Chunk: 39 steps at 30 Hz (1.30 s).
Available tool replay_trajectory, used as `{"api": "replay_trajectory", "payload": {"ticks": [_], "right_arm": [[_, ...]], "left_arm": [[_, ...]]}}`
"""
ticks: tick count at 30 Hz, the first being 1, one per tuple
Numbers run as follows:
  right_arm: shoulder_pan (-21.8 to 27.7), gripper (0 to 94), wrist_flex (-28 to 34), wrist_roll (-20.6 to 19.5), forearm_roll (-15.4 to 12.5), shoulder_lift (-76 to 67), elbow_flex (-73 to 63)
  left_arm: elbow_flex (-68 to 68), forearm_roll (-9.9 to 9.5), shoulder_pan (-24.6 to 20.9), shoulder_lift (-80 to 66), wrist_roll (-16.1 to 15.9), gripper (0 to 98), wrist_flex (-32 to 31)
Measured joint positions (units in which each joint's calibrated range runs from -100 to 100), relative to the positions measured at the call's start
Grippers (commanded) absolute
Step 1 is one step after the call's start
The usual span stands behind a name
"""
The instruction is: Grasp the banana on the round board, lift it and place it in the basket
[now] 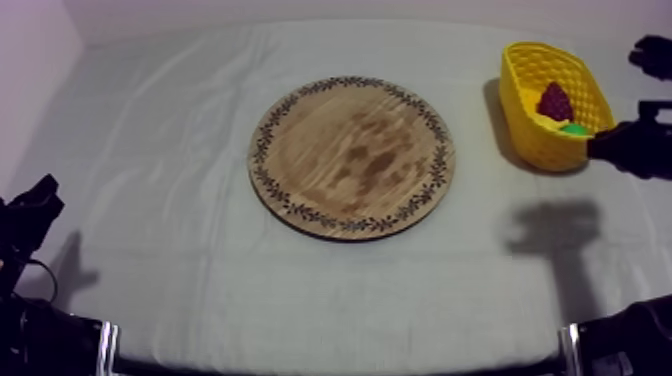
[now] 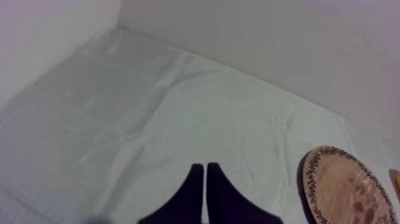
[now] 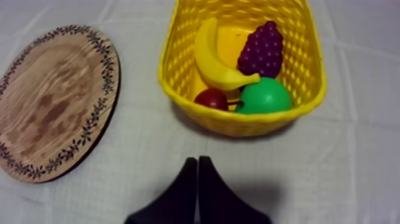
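Note:
The banana [image 3: 214,62] lies inside the yellow basket [image 3: 250,122], leaning on its wall beside the grapes [image 3: 262,50], a green pear [image 3: 263,96] and a small red fruit [image 3: 211,98]. My right gripper [image 3: 197,164] is shut on nothing, its fingers together as a narrow wedge just short of the basket's near wall. In the top view the basket [image 1: 535,140] stands at the far right and the round wooden board [image 1: 350,157] lies bare in the middle. My left gripper [image 2: 205,170] is shut over bare cloth, well left of the board [image 2: 342,184].
My right arm [image 1: 630,148] hangs at the right edge next to the basket, casting a shadow on the cloth below it. My left arm [image 1: 30,215] sits low at the left edge. Open cloth surrounds the board [image 3: 56,98] on all sides.

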Motion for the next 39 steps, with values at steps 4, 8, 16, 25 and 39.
{"api": "replay_trajectory", "payload": {"ticks": [4, 8, 16, 25, 39], "right_arm": [[-1.4, 0.7, -5.7, -1.6, 2.3, -8.5, 7.8], [-2.7, 0.7, -9.0, -1.1, 1.7, -17.1, 16.1], [-4.2, 0.7, -0.1, 1.4, -0.2, -34.8, 22.9], [-2.1, 0.7, 3.0, -2.2, 0.7, -44.4, 22.8], [-1.6, 0.7, 0.3, 4.4, 1.0, -44.5, 23.3]], "left_arm": [[0.0, 0.0, 0.0, 0.0, 0.0, 0.1, 0.0], [0.0, 0.0, 0.0, 0.0, 0.0, 0.1, 0.0], [0.0, 0.0, 0.0, 0.0, 0.0, 0.1, 0.0], [0.0, 0.0, 0.0, 0.0, 0.0, 0.1, 0.0], [0.0, 0.0, 0.0, 0.0, 0.0, 0.1, 0.0]]}}
